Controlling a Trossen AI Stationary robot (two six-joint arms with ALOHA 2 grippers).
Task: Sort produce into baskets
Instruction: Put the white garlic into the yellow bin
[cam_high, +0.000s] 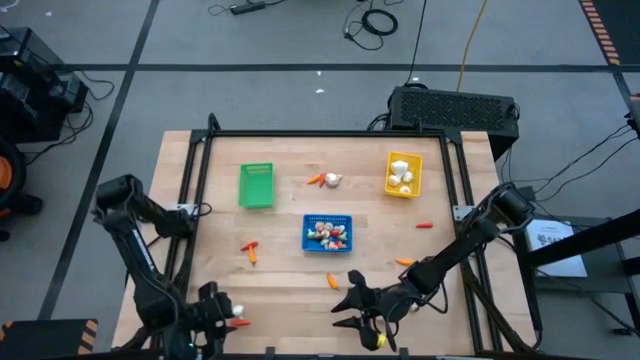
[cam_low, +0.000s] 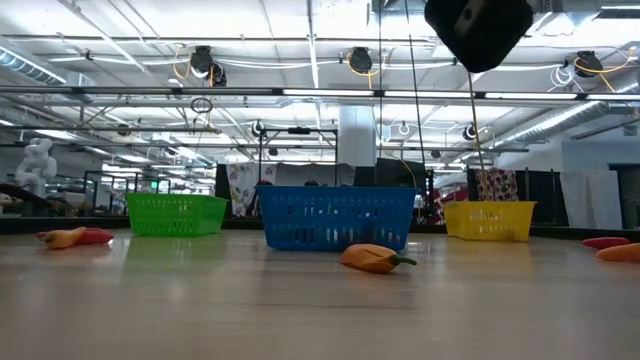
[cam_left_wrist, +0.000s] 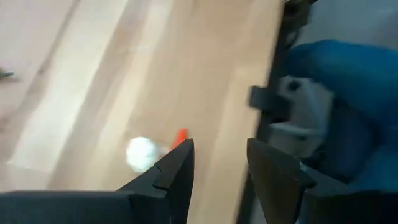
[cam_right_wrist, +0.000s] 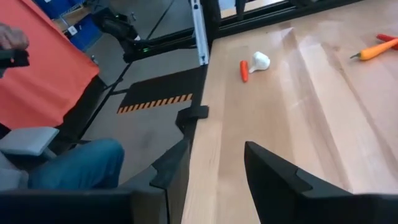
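Three baskets stand on the wooden table: green (cam_high: 256, 186) at the left, blue (cam_high: 327, 233) in the middle holding several pieces, and yellow (cam_high: 403, 174) at the right with white bulbs in it. Loose produce lies around them: a carrot and garlic bulb (cam_high: 325, 180), red and orange pieces (cam_high: 250, 250), an orange piece (cam_high: 333, 281) (cam_low: 375, 258). My left gripper (cam_high: 222, 312) (cam_left_wrist: 219, 149) stands open at the near left edge, beside a white bulb (cam_left_wrist: 142, 152) and a red piece (cam_left_wrist: 180, 137). My right gripper (cam_high: 345, 300) (cam_right_wrist: 216, 149) is open over the near edge, with nothing between its fingers.
More pieces lie at the right: an orange one (cam_high: 404, 262) and a red one (cam_high: 424, 226). A black frame (cam_high: 330, 133) borders the table. A person's leg in jeans (cam_right_wrist: 74, 165) shows beyond the near edge. A dark part of an arm (cam_low: 478, 30) hangs above the table.
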